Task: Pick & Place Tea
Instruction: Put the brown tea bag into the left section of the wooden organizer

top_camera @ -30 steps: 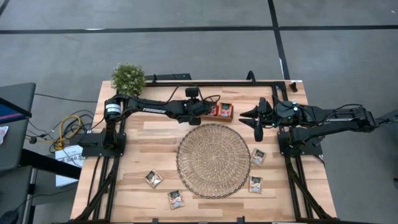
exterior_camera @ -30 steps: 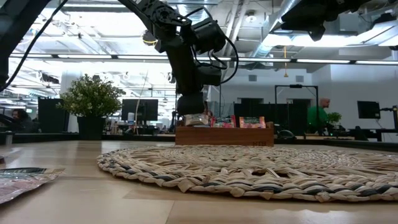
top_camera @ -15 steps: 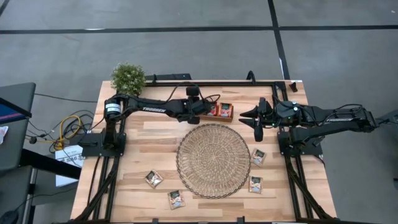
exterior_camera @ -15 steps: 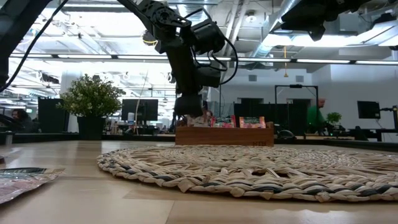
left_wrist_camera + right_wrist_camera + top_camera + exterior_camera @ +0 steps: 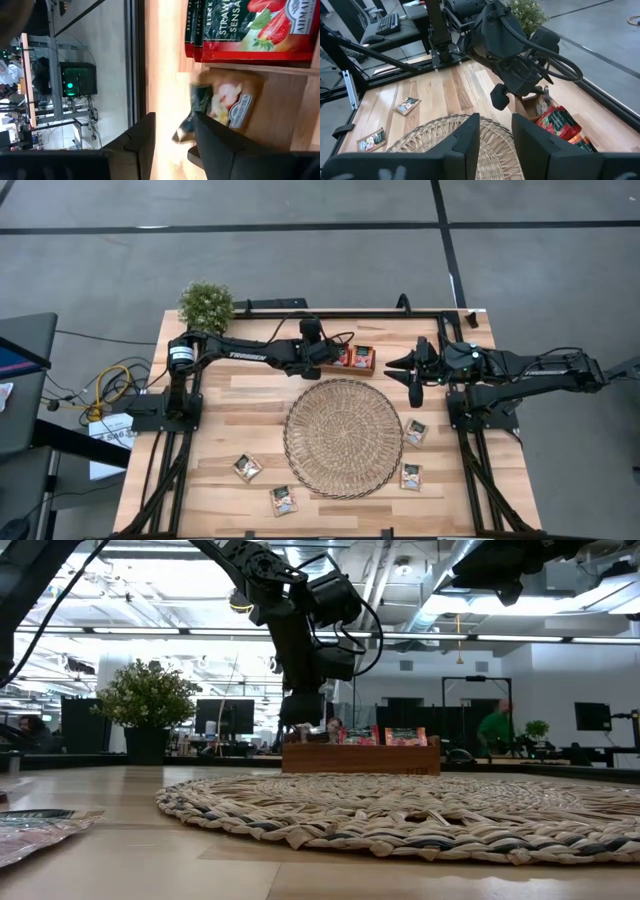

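Your left tool [image 5: 322, 363] is at the tray's [image 5: 368, 368] 9 o'clock end, fingers [image 5: 142, 137] parted around a whitish sachet [image 5: 225, 104] standing in it. The right tool [image 5: 414, 380], open and empty, waits at the mat's [image 5: 343, 437] 2 o'clock.

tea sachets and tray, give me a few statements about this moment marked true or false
1. The left gripper is at the wooden tray. True.
2. Red sachets stand in the tray. True.
3. The woven mat has two sachets lying on it. False: the mat is bare; the loose sachets lie on the table around it.
4. The right gripper holds a sachet. False: it hangs open and empty beside the mat.
5. Four loose sachets lie on the table. True: two left of the mat, two right, such as one sachet.
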Robot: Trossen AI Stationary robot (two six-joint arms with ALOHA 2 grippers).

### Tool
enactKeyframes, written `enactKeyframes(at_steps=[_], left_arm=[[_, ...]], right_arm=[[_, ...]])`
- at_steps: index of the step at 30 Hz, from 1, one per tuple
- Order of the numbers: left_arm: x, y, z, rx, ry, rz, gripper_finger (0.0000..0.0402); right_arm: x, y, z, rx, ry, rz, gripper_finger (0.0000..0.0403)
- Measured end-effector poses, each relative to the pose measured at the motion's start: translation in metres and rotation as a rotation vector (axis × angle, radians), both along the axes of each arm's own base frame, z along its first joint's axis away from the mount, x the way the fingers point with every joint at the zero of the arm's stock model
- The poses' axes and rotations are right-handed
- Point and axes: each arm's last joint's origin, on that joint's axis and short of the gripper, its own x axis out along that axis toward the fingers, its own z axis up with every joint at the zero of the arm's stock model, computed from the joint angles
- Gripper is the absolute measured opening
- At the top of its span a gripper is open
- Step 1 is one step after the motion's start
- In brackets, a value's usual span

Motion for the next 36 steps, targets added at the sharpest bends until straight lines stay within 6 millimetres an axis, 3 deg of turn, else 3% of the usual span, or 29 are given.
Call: enactKeyframes(at_steps=[7,13,16,21,25,28,33,36], left_arm=[[0.0,0.002,0.0,0.001,0.002,0.003,0.0147],[-0.004,0.002,0.006,0.218,0.096,0.101,0.0152],[-0.007,-0.008,0.018,0.293,0.141,0.105,0.0151],[-0.023,-0.041,0.051,0.241,0.087,0.05,0.0151],[-0.05,-0.072,0.08,0.049,-0.036,0.035,0.0151],[-0.073,-0.096,0.096,-0.239,-0.138,0.054,0.0151],[-0.096,-0.127,0.107,-0.721,-0.199,0.18,0.0151],[-0.102,-0.147,0.103,-0.874,-0.14,0.227,0.0151]], right_arm=[[0.0,0.0,0.0,0.0,-0.001,0.0,0.0104],[0.0,0.0,0.0,0.0,-0.001,0.0,0.0104],[0.0,0.0,0.0,0.0,-0.001,0.0,0.0104],[0.0,0.0,0.0,-0.007,0.002,0.003,0.0104],[0.0,0.0,0.0,-0.007,0.006,0.005,0.0104],[0.0,0.0,-0.001,-0.007,0.011,0.007,0.0104],[0.0,0.001,-0.001,-0.01,0.019,0.045,0.0104],[0.0,0.003,-0.001,-0.014,0.02,0.072,0.0104]])
